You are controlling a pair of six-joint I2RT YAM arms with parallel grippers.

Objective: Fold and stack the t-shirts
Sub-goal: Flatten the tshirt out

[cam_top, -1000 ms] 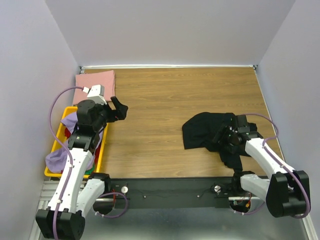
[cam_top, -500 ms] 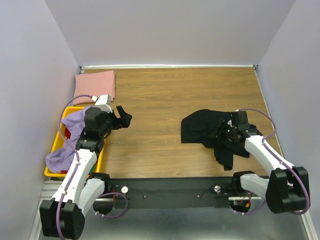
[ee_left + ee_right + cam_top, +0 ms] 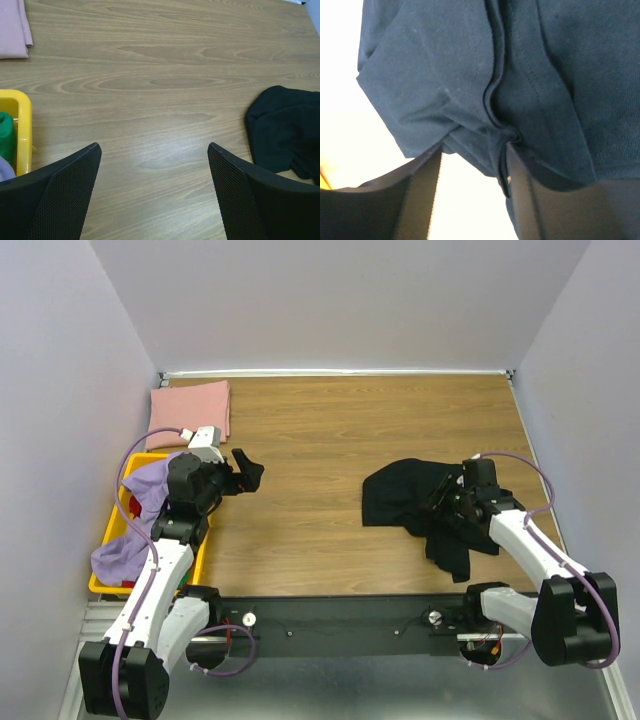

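L tool (image 3: 153,147) wide open, nothing in it, over tabletop (image 3: 330,430). R tool (image 3: 472,167) half-closed round a fold of black tee (image 3: 400,495) at 4 o'clock; can't tell if clamped. Pink tee (image 3: 192,405) folded at 10 o'clock. Lavender tee (image 3: 115,555) drapes yellow crate (image 3: 202,545) at 8 o'clock, part-hidden by L arm.

yellow crate (image 3: 24,132), at the table's left near edge; green item (image 3: 6,135) inside, kind unclear. wooden table (image 3: 330,430), brown grain. pale walls (image 3: 340,300) on three sides.
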